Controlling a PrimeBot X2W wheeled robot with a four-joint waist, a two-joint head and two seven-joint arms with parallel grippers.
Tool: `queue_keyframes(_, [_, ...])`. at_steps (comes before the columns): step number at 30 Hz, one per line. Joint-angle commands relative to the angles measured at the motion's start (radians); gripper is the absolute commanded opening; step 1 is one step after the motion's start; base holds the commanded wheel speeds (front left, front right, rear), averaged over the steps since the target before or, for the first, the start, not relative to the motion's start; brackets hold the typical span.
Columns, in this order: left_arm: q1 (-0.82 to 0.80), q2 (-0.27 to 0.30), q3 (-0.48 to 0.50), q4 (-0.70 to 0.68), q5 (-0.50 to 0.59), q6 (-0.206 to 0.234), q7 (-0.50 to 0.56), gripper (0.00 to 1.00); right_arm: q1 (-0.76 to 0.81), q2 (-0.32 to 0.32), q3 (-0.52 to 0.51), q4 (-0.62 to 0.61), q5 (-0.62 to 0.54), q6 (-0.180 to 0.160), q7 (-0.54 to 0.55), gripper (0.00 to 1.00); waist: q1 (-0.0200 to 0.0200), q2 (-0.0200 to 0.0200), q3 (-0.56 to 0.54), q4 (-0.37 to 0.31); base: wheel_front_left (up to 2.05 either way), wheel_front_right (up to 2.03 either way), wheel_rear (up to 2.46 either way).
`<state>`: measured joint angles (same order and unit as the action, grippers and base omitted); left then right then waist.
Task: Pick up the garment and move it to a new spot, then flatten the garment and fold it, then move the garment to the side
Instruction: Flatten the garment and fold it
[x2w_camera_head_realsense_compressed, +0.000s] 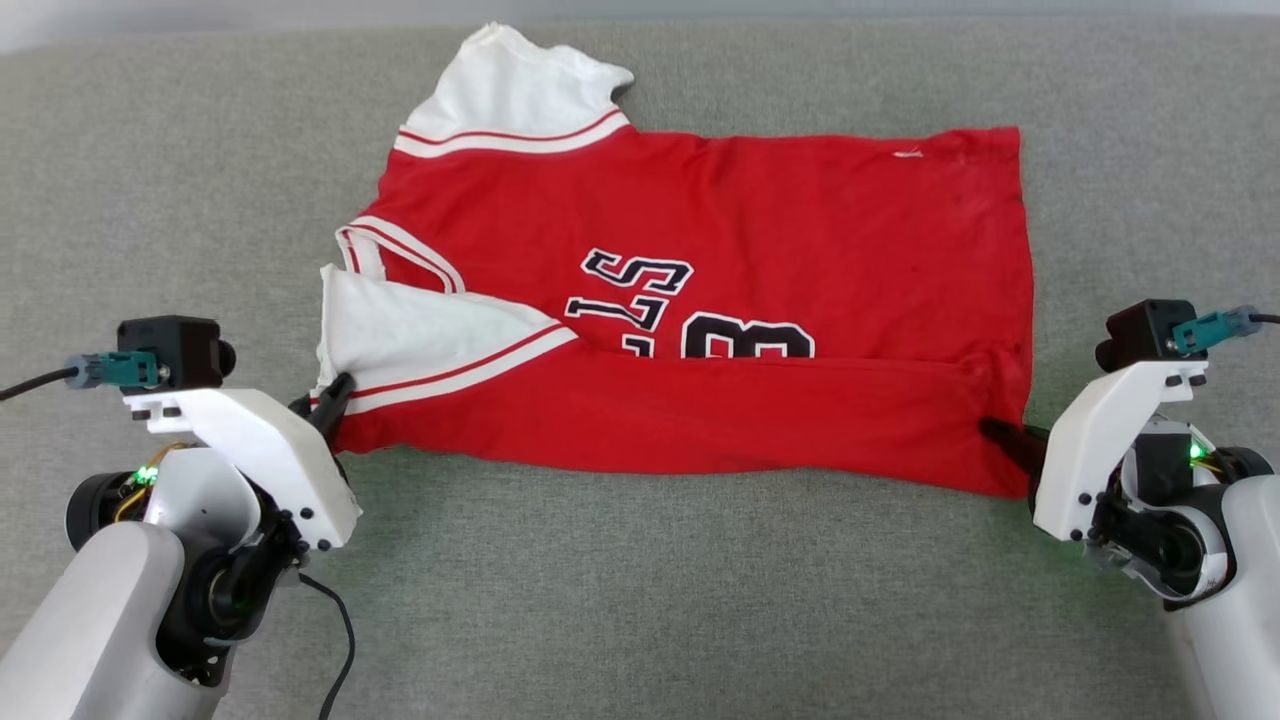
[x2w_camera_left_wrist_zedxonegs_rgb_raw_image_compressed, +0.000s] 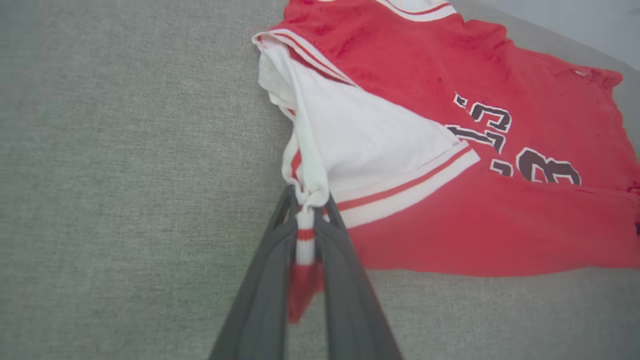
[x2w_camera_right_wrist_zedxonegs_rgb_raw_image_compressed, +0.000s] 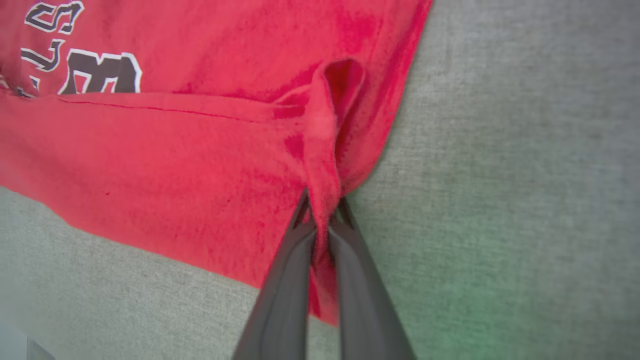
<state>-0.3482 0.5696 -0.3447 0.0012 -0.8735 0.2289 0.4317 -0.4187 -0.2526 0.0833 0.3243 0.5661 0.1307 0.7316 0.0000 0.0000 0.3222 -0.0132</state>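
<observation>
Your garment (x2w_camera_head_realsense_compressed: 760, 250) lies spread on the grey surface (x2w_camera_head_realsense_compressed: 640, 600), its long axis running left to right, collar end left and hem right, with the near strip folded over the lower lettering. It lies just beyond both pincers, one at each near corner, so neither arm is nearer. Your left pincer (x2w_camera_head_realsense_compressed: 335, 392) is pressed together on the white sleeve's (x2w_camera_head_realsense_compressed: 420, 335) striped trim, and your right pincer (x2w_camera_head_realsense_compressed: 995, 432) pinches a bunched tuck of red hem. The next fold likely carries this near edge away from you.
</observation>
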Motion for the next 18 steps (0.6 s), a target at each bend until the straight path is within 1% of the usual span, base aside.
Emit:
queue_keyframes(1, [0.007,-0.003,0.008,0.003,0.000,-0.002,-0.015,0.00,0.018,-0.002,0.012,0.014,0.006,0.000,-0.002,0.00,0.0000,0.0000,-0.015,-0.001,0.00,0.00,0.00])
queue_keyframes(4, [0.021,-0.013,0.014,0.014,-0.008,-0.006,-0.036,0.00,0.013,-0.021,0.014,-0.007,0.010,0.000,-0.025,0.00,0.0000,0.0000,-0.046,-0.001,0.00,0.00,0.00])
queue_keyframes(9, [0.064,-0.026,0.026,0.026,-0.015,0.006,-0.070,0.00,0.039,-0.041,0.027,-0.045,0.011,0.000,-0.036,0.00,0.0000,0.0000,-0.113,-0.002,0.00,0.00,0.00])
queue_keyframes(13, [0.121,-0.025,0.034,0.011,-0.019,0.023,-0.092,0.00,0.080,-0.043,0.036,-0.084,0.010,0.000,-0.026,0.00,0.0000,0.0000,-0.170,-0.004,0.00,0.00,0.00])
queue_keyframes(18, [0.220,-0.016,0.042,-0.026,-0.029,0.057,-0.096,0.00,0.167,-0.036,0.022,-0.147,0.007,0.000,-0.006,0.00,0.0000,0.0000,-0.225,-0.005,0.00,0.00,0.00])
